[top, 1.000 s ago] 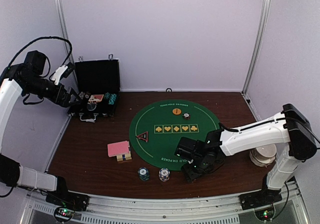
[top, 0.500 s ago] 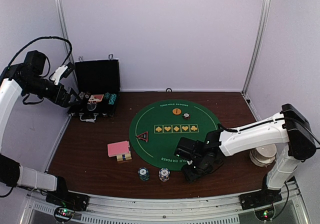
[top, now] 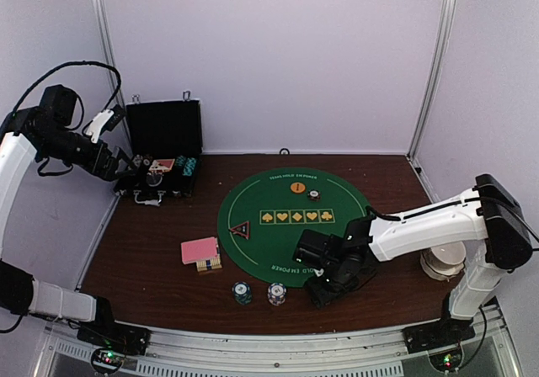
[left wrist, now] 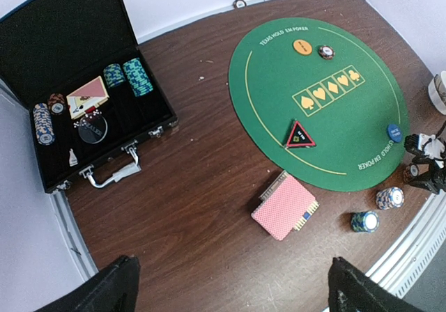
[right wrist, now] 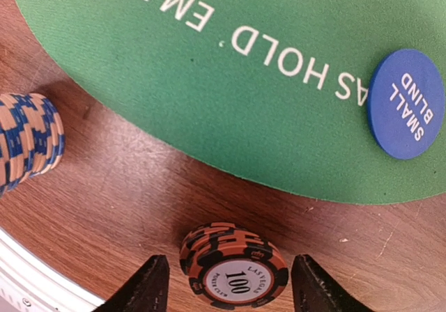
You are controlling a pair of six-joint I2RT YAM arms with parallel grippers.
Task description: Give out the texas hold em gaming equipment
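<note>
Right tool open astride "100" chip stack, blue "SMALL BLIND" button, left tool open

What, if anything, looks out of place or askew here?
The pink-backed card deck, on the bare table beside the green mat, is untidy: rows of chips stick out from under it. Nothing else stands out.
</note>
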